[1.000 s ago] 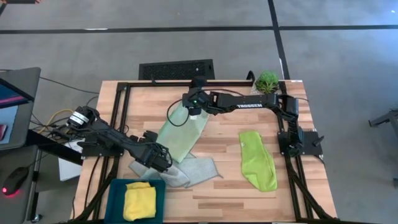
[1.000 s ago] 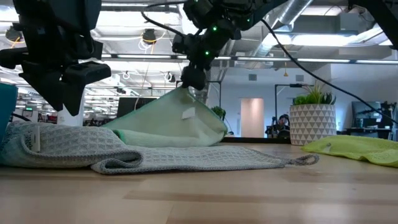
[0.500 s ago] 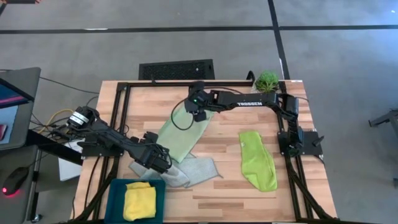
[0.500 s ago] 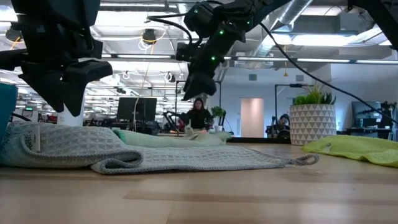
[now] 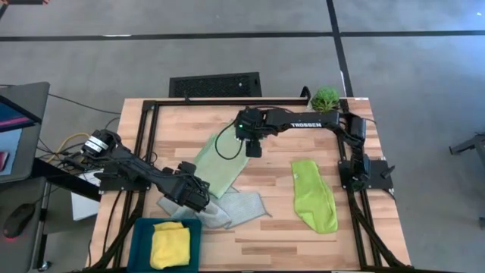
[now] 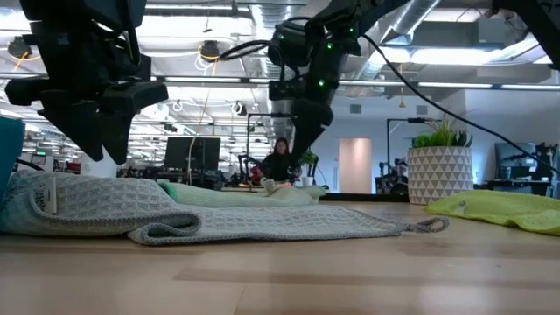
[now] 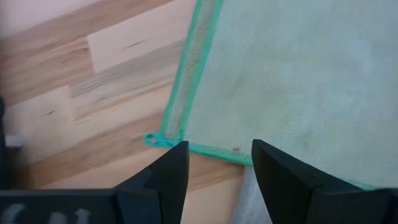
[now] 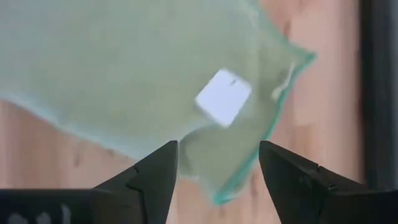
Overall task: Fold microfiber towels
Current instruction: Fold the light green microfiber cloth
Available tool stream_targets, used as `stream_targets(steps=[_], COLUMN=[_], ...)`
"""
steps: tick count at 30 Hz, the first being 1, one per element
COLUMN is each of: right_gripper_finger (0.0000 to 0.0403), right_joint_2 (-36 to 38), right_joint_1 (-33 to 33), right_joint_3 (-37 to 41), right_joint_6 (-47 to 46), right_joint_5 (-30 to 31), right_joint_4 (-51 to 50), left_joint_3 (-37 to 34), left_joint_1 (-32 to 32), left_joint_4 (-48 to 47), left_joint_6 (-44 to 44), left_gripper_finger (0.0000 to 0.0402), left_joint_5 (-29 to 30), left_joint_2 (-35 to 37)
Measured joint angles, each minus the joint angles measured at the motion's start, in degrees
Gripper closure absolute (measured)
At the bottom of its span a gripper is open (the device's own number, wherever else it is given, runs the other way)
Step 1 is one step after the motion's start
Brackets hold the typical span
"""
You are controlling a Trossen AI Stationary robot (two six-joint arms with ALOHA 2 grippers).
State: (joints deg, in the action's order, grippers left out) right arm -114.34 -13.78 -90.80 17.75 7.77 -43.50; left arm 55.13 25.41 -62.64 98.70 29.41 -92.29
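The sage green towel (image 5: pixel 220 167) lies flat on the table, with its white label (image 8: pixel 222 98) facing up. My right gripper (image 5: pixel 254 148) hovers open and empty above the towel's far right corner (image 8: pixel 292 62). My left gripper (image 5: pixel 193 193) hovers open and empty above its near corner (image 7: pixel 155 140). The pale grey-green towel (image 5: pixel 236 208) lies crumpled near the front, partly under the sage one. The lime green towel (image 5: pixel 314 196) lies at the right. The yellow towel (image 5: pixel 170 243) sits folded in the teal bin (image 5: pixel 140 231).
A potted plant (image 5: pixel 326 98) stands at the far right corner of the table. A black metal frame (image 5: pixel 148 136) runs along the table's edges. A person sits in the room behind, in the low view (image 6: pixel 280 162). Bare wood shows between the sage and lime towels.
My right gripper has let go of the sage towel's far corner, which it held lifted, and has moved toward the table's right and near edges. The raised part of the towel has fallen flat on the table. My left gripper has barely moved.
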Motion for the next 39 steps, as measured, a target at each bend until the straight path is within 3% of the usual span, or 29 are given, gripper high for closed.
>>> stream_targets(steps=[9,19,31,39], right_gripper_finger=[0.0154,0.0154,0.0154,0.0154], right_joint_2=[0.02,-0.51,-1.22,-1.2], right_joint_1=[-5.12,-9.49,-13.3,-13.83], right_joint_3=[0.15,0.13,0.24,6.0], right_joint_6=[-7.21,-8.83,-11.79,-13.32], right_joint_5=[-1.13,-18.19,-18.42,-20.82], right_joint_4=[-7.86,-7.05,-7.56,-4.93], left_joint_3=[0.0,0.0,0.0,0.0], left_joint_1=[0.02,0.02,0.02,0.02], left_joint_4=[0.66,0.69,2.2,2.44], left_joint_6=[-0.14,-0.16,-0.18,-0.18], left_gripper_finger=[0.0233,0.0233,0.0233,0.0233], left_joint_5=[1.12,1.9,1.96,1.94], left_joint_2=[0.0,0.0,0.0,0.0])
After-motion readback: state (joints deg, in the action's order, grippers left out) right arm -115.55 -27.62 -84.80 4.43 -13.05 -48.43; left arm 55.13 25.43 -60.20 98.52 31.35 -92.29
